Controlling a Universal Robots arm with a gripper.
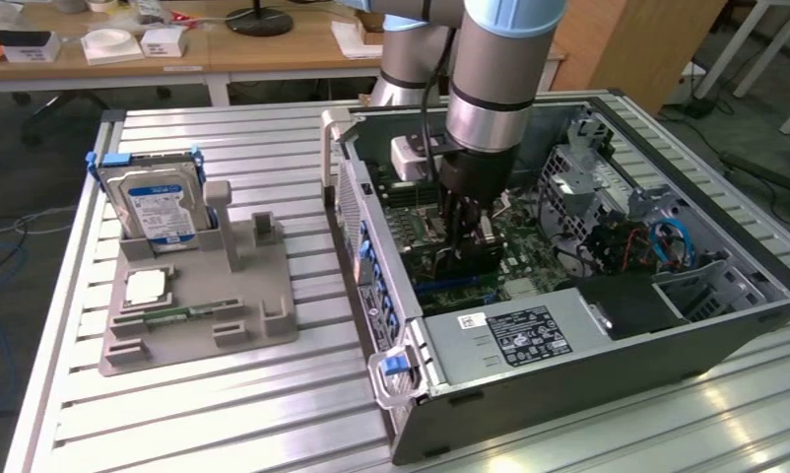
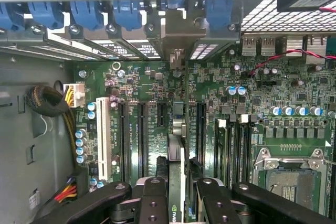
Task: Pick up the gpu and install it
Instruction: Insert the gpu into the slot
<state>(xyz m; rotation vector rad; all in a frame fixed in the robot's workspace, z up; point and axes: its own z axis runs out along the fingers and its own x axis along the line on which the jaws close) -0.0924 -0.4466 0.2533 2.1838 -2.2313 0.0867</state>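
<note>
Gpu sits inside the open computer case, held upright and edge-on over the motherboard; the step in hand is, by my judgement, the install rather than the pick-up; the gripper is closed partway, its fingers clamped on the card's two faces. The card stands among the long black expansion slots; whether its lower edge has entered one I cannot tell. Seating calls for that edge kept in line with its slot, the bracket meeting the rear opening beneath the blue clips, and a straight, even press; any tilt could bind it. It looks thin and dark, a green-black board seen along its edge, with silver metal at the bracket end.
</note>
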